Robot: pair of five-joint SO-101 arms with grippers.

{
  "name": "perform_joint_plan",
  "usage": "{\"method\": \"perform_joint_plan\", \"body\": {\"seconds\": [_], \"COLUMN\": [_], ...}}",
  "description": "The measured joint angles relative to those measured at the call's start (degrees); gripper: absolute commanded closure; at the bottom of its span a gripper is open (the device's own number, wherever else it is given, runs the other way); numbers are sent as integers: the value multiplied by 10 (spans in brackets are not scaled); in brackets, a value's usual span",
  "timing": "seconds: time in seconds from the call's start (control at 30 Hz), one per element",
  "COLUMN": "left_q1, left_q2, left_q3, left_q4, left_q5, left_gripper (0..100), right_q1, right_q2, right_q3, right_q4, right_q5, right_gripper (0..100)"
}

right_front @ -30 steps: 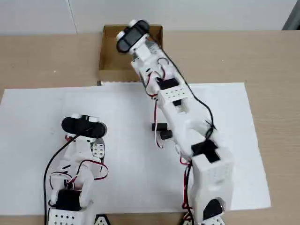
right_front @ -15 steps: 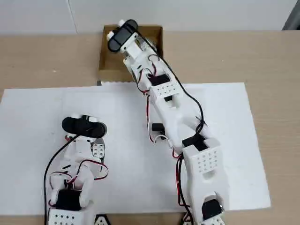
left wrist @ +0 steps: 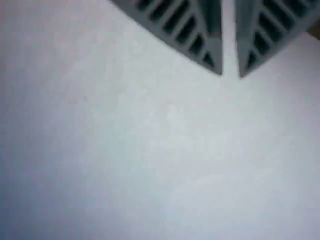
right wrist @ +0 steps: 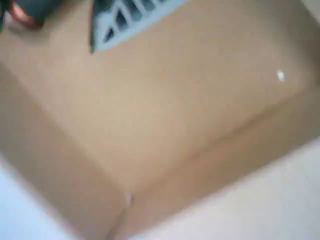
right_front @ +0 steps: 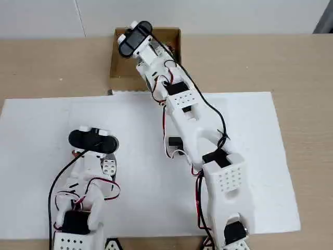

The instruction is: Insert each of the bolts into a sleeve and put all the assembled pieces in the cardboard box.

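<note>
Two SO-101 arms share a tabletop (right_front: 307,62) spread with white paper (right_front: 47,130). The right arm (right_front: 182,104) stretches to the cardboard box (right_front: 117,62) at the tabletop's far edge, left of centre, with the right gripper (right wrist: 75,27) hanging over the box floor. The left arm (right_front: 86,172) sits folded near the paper's near left corner. The left gripper (left wrist: 230,74) hovers just over the paper, its fingers (left wrist: 200,40) drawn narrow and holding nothing.

Whether the right gripper holds anything cannot be told. A dark shape (right wrist: 25,10) with a reddish patch beside it is too blurred to name. The likely risk is that a piece released here bounces or rolls inside the box, or that a bolt slips from its sleeve on landing. In the high view the arm covers much of the box interior, hiding what lies there.
</note>
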Motion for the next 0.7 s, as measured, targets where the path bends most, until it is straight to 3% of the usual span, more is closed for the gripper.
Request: {"method": "perform_joint_plan", "body": {"seconds": [0.1,0.7], "left_q1": [0,0], "left_q2": [0,0], "left_q3": [0,0], "left_q4": [0,0], "left_q5": [0,0], "left_gripper": [994,994], "right_q1": [5,12], "right_q2": [-26,-258], "right_q3": [0,0], "right_q4": [64,529], "right_q5": [0,0], "right_gripper": [998,995]}}
